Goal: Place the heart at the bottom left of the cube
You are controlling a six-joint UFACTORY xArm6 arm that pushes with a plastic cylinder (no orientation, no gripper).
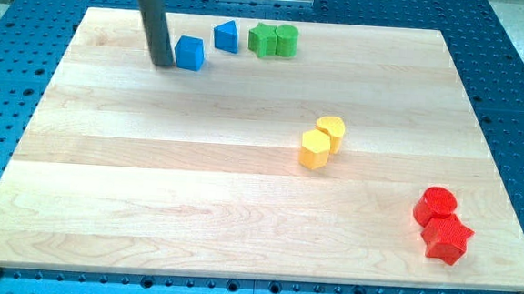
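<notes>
Here, my tip (164,63) (a bare rod, no jaws) against the blue cube's (189,53) left face, near the board's (239,228) top edge.

Pale wooden board (240,209) on a blue perforated table (521,90), evenly lit.

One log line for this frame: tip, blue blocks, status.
tip: touching blue cube's left side | blue cube: top left of board | other blue block: up-right of cube, apart | task: heart not yet bottom left of cube
</notes>
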